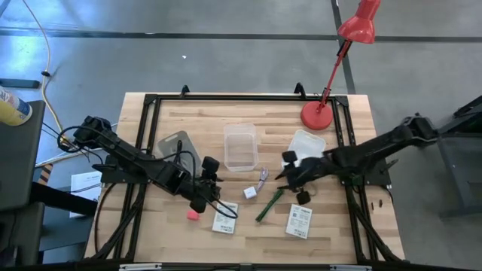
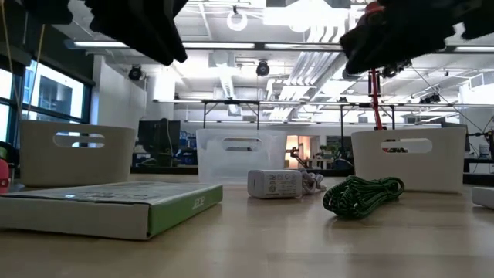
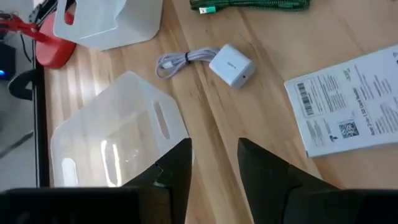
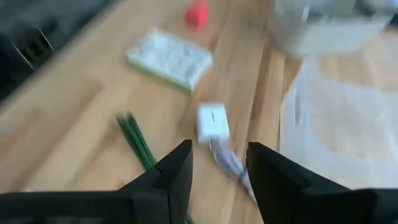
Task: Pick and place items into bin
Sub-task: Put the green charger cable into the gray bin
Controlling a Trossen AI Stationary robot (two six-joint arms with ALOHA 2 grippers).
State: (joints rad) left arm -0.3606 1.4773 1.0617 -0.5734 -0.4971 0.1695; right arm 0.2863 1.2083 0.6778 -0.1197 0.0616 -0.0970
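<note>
Near edge of the tabletop: two flat white printed packets, one (image 1: 224,221) left of centre, the other (image 1: 299,221) toward the right. The pink cube (image 1: 193,214) sits just left of the first packet.

Left gripper (image 1: 210,183) hangs above the tabletop, just beyond the left packet and the pink cube, touching neither. Its fingers (image 3: 175,168) stand apart at a moderate gap with bare wood between them; nothing held.

Middle of the tabletop, between the two grippers: the white cube (image 1: 250,193), a small plug-type block, with its thin pale cable (image 1: 262,179) bundled just beyond it. The green stick (image 1: 269,205), which from table height looks like a coiled green cord, lies slanted just right of the white cube. All three lie loose on the wood.

Right gripper (image 1: 295,178) hovers just right of the green stick and the cable. Its fingers (image 4: 177,171) are partly open and empty; the white cube shows ahead of the gap.

Farther back: a clear bin (image 1: 241,146) at the centre, a grey bin (image 1: 175,144) toward the left edge, a white bin (image 1: 307,142) toward the right. A red lamp (image 1: 318,114) stands at the far right corner.
</note>
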